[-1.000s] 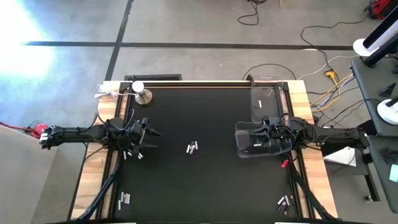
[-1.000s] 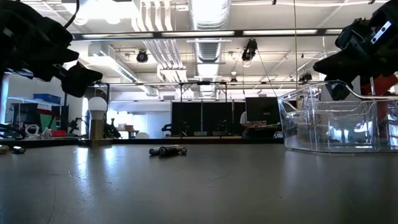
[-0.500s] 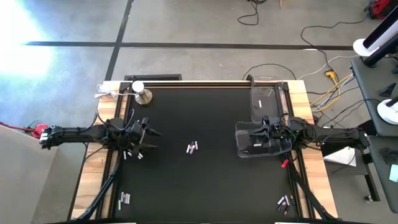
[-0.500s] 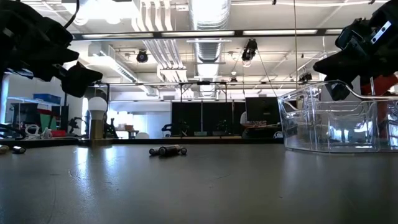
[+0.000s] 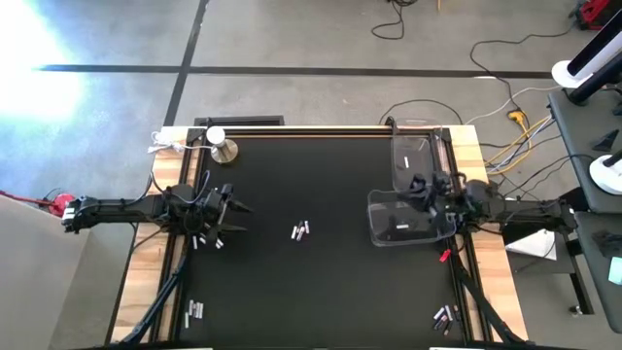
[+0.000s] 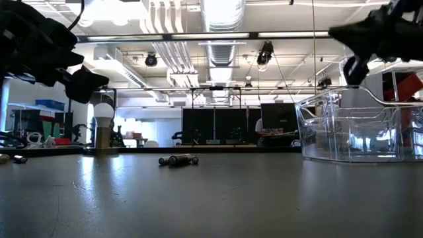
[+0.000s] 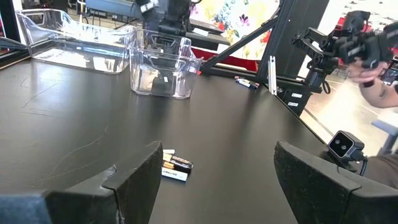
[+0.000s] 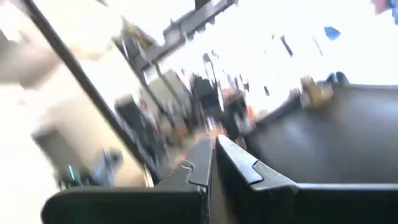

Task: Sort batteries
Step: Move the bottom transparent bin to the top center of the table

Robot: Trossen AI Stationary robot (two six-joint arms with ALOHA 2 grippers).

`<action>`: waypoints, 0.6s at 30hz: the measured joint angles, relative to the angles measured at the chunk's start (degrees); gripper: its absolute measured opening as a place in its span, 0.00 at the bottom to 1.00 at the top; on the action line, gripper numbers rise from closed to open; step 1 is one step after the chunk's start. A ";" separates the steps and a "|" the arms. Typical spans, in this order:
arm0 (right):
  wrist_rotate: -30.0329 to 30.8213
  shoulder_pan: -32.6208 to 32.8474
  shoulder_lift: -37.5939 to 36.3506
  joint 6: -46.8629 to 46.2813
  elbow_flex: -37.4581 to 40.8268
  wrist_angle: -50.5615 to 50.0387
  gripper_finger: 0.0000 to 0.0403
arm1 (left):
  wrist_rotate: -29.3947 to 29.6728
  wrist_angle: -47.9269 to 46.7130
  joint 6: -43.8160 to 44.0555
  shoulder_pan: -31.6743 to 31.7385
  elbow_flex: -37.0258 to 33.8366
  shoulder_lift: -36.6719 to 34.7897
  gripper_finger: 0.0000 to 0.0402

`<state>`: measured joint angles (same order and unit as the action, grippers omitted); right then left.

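Here, at the table's left side, your left gripper (image 5: 233, 216) hangs above the mat with its two dark fingers (image 7: 140, 177) spread wide and nothing between them. A few batteries (image 5: 206, 241) lie just beside it: tiny cylinders, some white, some dark. A second small cluster (image 5: 194, 310) sits near the front-left edge of the mat. At the back-left corner stands a small lamp, a white bulb on top of a round silver base.

The table (image 5: 321, 292) is covered by a matte black mat with faint scuffs; bare wood shows along both side edges. At mid-table lies a loose group of batteries (image 5: 301, 230), well apart from both grippers, with open mat all round it.

To the right stand two clear plastic bins: glossy, thin-walled, rounded at the corners. The nearer bin (image 5: 389, 228) has one white cell (image 5: 402, 227) inside; the farther bin (image 5: 413, 156) lies along the back-right edge. Your right gripper (image 5: 420, 185) is above the nearer bin's back rim, fingers pressed together, holding nothing you can see. More batteries (image 5: 443, 316) lie at the front-right corner, and a small red piece (image 5: 444, 257) just beside the nearer bin.

Beyond the table are a concrete floor, cables and workbenches.
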<state>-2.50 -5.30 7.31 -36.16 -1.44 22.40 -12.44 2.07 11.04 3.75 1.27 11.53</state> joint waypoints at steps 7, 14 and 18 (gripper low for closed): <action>8.77 0.58 1.89 0.71 -0.56 4.99 0.03 | -0.01 0.00 -0.02 0.00 0.01 0.01 0.71; 21.19 9.67 22.29 1.49 -8.95 4.82 0.03 | -0.01 0.00 -0.02 0.00 0.00 0.01 0.71; 30.07 15.04 38.04 4.44 -19.69 3.04 0.03 | 0.00 0.01 -0.02 0.00 0.00 0.01 0.71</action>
<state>27.57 9.74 45.35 -31.73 -21.13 25.44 -12.44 2.08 11.03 3.75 1.27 11.54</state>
